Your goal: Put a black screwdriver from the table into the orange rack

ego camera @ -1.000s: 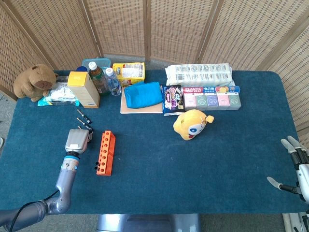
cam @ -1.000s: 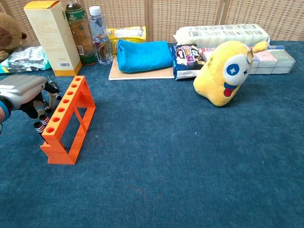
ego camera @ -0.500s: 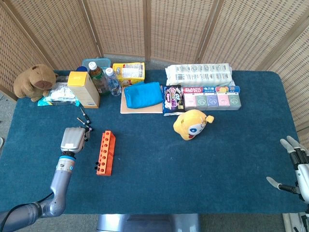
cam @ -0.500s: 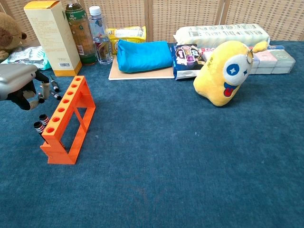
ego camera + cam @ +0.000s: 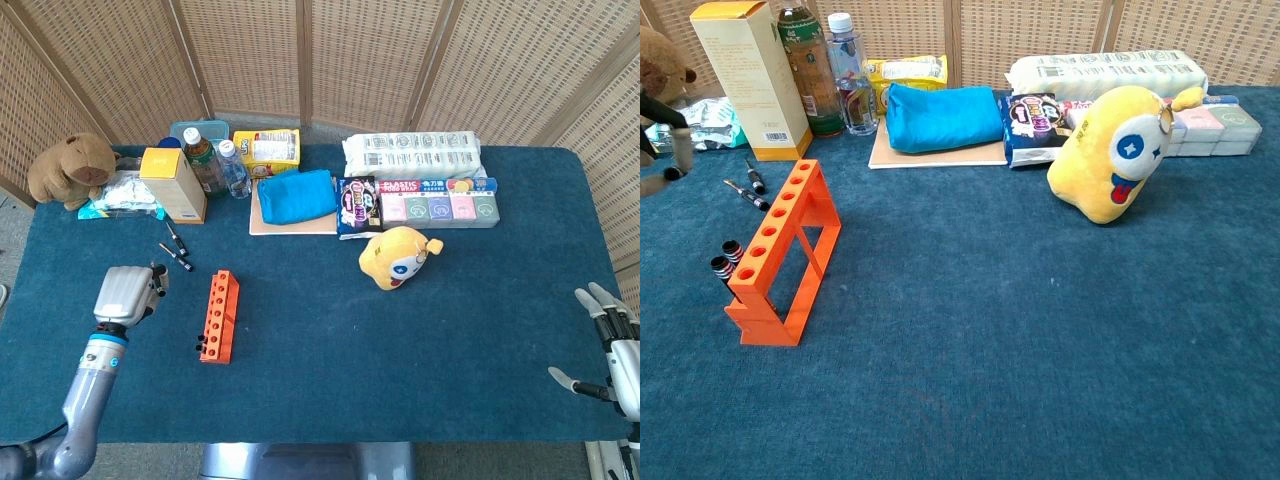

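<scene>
The dark blue felt-covered table (image 5: pixel 330 330) carries everything here, and the largest of the task's own pieces on it is the orange plastic rack (image 5: pixel 218 315), a long narrow bench with a row of round holes along its top; it looks light and rigid, so a tool pushed in off-axis could well slide or tip it. Beside its near end two striped black handles (image 5: pixel 724 258) sit against the rack's left side; whether they are seated in it or only lean there I cannot tell. The loose black screwdrivers (image 5: pixel 175 250) lie flat on the cloth just beyond the rack's far end, near the yellow carton (image 5: pixel 175 185), two slim pieces with dark grips and thin metal shafts. I judge them light, stiff and small enough to roll or skid on the nap, so the sensible hold is a pinch across the thicker ribbed handle, leaving the shaft free to go down into a hole. The left hand (image 5: pixel 125 293) hovers to the left of the rack, apart from the other tools; seen from its silver back it seems to hold a black screwdriver, though how its fingers lie is hidden. The right hand (image 5: pixel 612 345) waits at the table's far right edge with fingers spread and nothing in them. For writing, the blue box at the back reads "PLASTIC FOOD WRAP" (image 5: pixel 400 185); other labels are too small to read.
</scene>
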